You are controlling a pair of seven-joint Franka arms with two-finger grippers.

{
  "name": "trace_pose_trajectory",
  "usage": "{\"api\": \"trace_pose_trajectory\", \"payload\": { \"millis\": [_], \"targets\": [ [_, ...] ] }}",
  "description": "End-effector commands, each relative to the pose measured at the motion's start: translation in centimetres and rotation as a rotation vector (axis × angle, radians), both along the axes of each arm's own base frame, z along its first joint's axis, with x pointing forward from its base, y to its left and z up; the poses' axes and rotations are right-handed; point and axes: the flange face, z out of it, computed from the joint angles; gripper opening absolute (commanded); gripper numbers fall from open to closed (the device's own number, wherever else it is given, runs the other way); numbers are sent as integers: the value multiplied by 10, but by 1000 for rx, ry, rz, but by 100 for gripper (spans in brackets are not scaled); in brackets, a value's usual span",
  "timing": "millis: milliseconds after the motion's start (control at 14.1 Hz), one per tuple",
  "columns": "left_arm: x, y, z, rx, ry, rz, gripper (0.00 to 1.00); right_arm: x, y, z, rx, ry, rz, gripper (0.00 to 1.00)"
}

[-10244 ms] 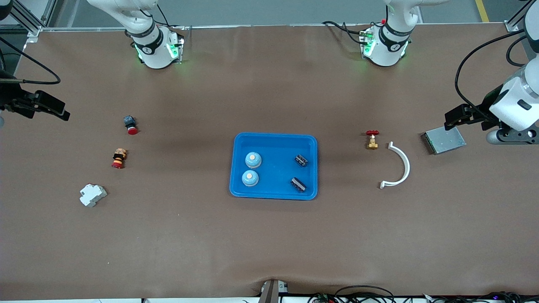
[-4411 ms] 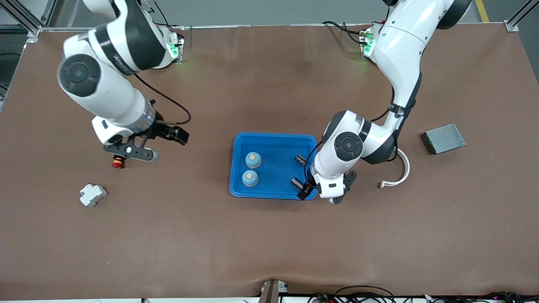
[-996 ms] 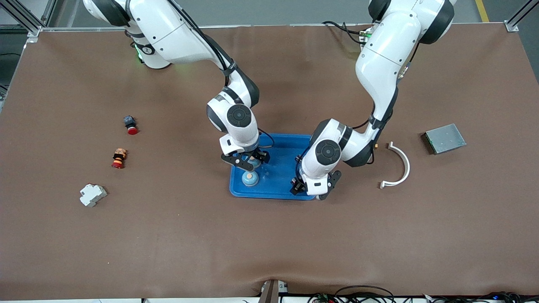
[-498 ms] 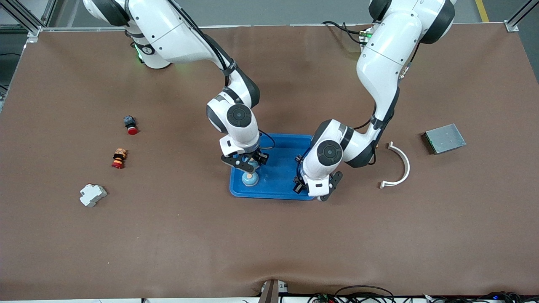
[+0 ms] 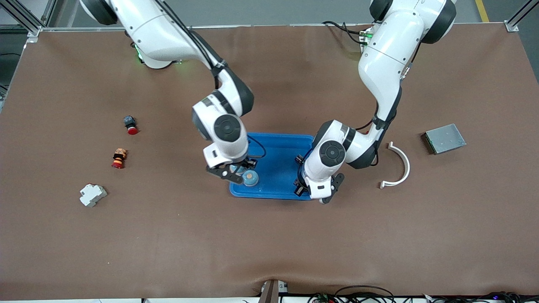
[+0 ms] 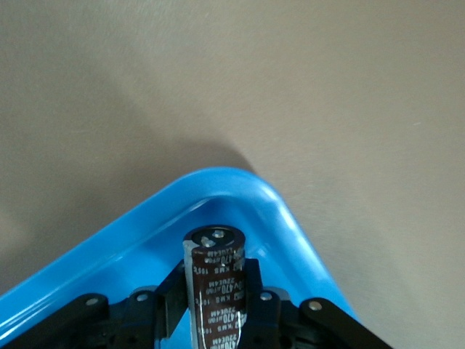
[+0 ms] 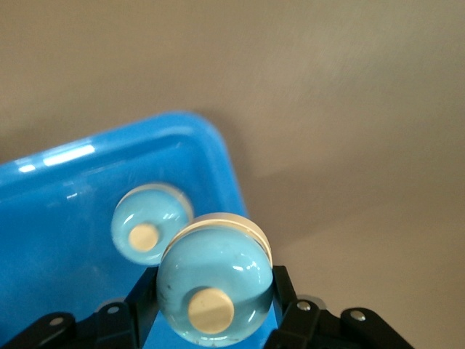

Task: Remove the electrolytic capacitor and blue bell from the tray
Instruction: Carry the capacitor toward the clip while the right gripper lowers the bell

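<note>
Robot lab: brown-matted table (image 5: 269, 235), aluminium framing (image 5: 25, 19).

Your right arm comes from its base at the upper left of the front view and bends down toward frame centre. Its right gripper (image 5: 234, 171) is clamped on a bell (image 7: 213, 286), lifted over the blue tray (image 5: 273, 147).

Your left arm drops from the upper right and folds at the elbow. Its left gripper (image 5: 313, 191) is closed around a capacitor (image 6: 216, 285), held on its side at the tray's corner.
</note>
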Motion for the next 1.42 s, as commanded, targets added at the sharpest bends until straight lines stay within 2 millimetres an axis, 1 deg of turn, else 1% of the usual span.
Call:
{"api": "trace_pose_trajectory", "payload": {
  "millis": [0, 71, 213, 285, 356, 498, 640, 711, 783, 925, 1067, 1209, 1352],
  "targets": [
    [1, 9, 29, 30, 20, -8, 0, 1, -51, 21, 24, 25, 84, 0],
    [11, 24, 44, 33, 18, 5, 0, 6, -70, 23, 25, 29, 115, 0],
    [14, 39, 63, 47, 45, -29, 0, 11, -106, 30, 28, 32, 156, 0],
    [13, 43, 75, 52, 59, -71, 0, 7, -116, 32, 27, 34, 171, 0],
    [17, 57, 87, 53, 66, -95, 0, 2, -126, 31, 26, 34, 185, 0],
    [17, 73, 111, 64, 83, -179, 0, -13, -146, 26, 33, 11, 213, 0],
    [18, 92, 128, 72, 108, -244, 0, -27, -172, 15, 37, -4, 245, 0],
    [15, 100, 131, 79, 133, -275, 0, -32, -181, 13, 39, -15, 258, 0],
    [14, 113, 140, 80, 136, -306, 0, -36, -189, 8, 40, -13, 265, 0],
    [14, 153, 157, 76, 147, -367, 0, -45, -201, -3, 44, -31, 283, 0],
    [11, 196, 165, 65, 163, -451, 0, -59, -215, -21, 50, -63, 307, 0],
    [3, 225, 164, 55, 169, -537, 0, -69, -238, -40, 55, -96, 329, 0],
    [-1, 257, 170, 48, 159, -600, 0, -75, -251, -52, 55, -110, 346, 0]
  ]
}}
